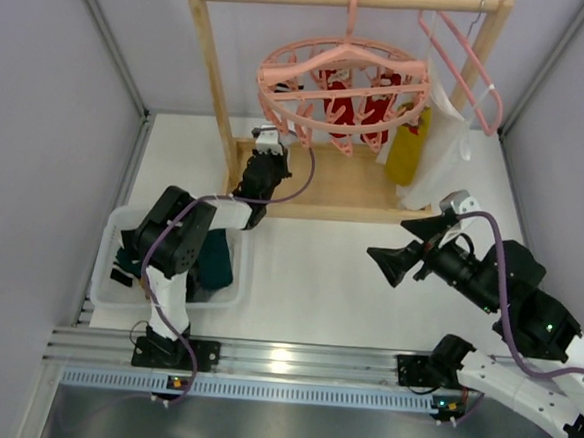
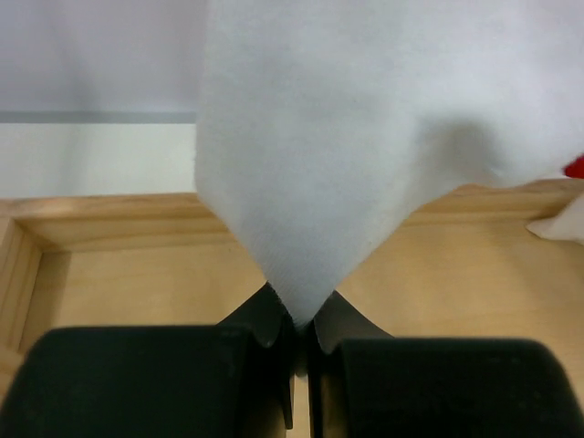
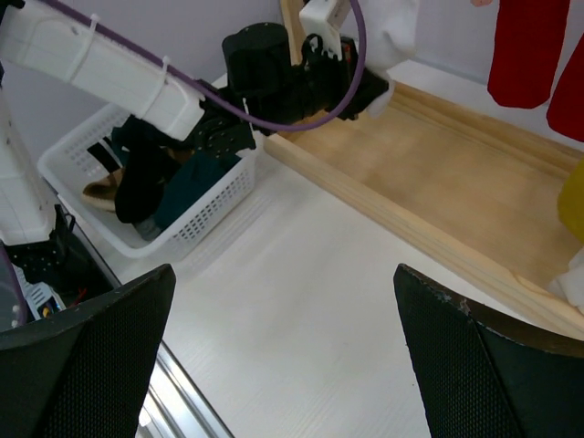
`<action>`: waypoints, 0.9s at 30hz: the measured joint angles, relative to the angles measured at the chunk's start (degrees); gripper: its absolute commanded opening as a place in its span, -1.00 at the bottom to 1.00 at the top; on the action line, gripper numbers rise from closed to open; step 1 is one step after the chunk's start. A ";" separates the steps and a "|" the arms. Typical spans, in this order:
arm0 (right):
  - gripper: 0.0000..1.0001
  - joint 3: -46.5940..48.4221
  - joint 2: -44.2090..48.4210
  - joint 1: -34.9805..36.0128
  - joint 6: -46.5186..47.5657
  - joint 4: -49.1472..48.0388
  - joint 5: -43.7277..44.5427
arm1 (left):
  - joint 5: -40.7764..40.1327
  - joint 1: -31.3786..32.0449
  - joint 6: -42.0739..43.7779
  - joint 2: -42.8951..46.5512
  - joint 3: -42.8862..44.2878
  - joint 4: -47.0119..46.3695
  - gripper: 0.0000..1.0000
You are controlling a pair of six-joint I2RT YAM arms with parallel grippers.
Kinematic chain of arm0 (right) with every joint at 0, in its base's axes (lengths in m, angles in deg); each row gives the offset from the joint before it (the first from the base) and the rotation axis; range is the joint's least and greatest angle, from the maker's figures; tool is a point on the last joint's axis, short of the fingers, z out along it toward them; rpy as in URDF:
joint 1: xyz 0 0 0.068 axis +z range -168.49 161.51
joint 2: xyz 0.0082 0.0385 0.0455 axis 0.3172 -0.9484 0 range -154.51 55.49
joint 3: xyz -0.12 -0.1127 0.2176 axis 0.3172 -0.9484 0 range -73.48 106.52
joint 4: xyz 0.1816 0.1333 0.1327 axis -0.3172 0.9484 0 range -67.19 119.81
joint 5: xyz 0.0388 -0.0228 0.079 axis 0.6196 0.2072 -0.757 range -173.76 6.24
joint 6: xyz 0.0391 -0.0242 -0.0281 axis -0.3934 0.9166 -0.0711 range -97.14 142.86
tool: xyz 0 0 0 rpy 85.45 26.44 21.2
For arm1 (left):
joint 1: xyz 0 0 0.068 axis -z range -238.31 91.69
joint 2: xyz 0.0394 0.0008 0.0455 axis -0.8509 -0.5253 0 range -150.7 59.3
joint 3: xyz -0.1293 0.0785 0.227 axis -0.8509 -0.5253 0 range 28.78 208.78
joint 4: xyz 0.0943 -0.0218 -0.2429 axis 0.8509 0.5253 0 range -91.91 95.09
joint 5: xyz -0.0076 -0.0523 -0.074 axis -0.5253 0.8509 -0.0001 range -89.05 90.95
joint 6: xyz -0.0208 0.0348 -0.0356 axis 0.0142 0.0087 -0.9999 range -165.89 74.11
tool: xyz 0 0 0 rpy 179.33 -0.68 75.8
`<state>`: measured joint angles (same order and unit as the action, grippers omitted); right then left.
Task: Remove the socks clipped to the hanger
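Left gripper (image 2: 299,342) is clamped tight: two matte black fingers pressed together on the pointed tip of a soft white cloth (image 2: 365,137). The cloth has a fine, fuzzy weave and hangs down in a V into the pinch. Sock or not, I cannot tell from here.

The left arm is stretched forward from its base, elbow bent above the basket (image 1: 108,266) and wrist reaching over the front lip of the rack (image 1: 213,63). Below the fingers lies the rack's pale, smooth wooden tray with its raised edge.

The hanger (image 1: 282,76), a round pink plastic ring with spokes, hangs by its hook from the rack's top bar. Two red socks (image 1: 340,107) dangle under its middle, limp and flat. A mustard yellow sock (image 1: 407,152) hangs at its right edge, just beside a white bag (image 1: 443,139).

The right gripper (image 3: 283,356) is spread wide, its two broad, textured black fingers well apart above bare white tabletop. That arm is folded low on the right, with its gripper pointed towards the left arm and nothing between the fingers.

The basket is white plastic lattice at the left, holding a dark teal sock (image 1: 219,259) and some black fabric.
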<state>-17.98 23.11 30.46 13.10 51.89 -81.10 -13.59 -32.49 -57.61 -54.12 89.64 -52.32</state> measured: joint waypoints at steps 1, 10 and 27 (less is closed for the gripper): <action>0.99 0.00 0.74 0.00 -0.26 -0.02 -0.04 | -1.36 1.16 0.13 2.03 -2.10 -0.13 -1.00; 0.99 0.55 3.26 0.00 -2.01 0.63 -0.15 | -12.39 5.73 -2.23 19.15 -19.26 -1.57 -1.00; 0.99 12.31 2.49 0.00 -3.85 6.67 7.06 | -28.04 28.83 -0.37 35.01 -30.86 -2.01 -1.00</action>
<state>-5.67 25.60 30.46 9.25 58.55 -74.04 -41.64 -3.66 -57.99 -19.11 58.78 -54.33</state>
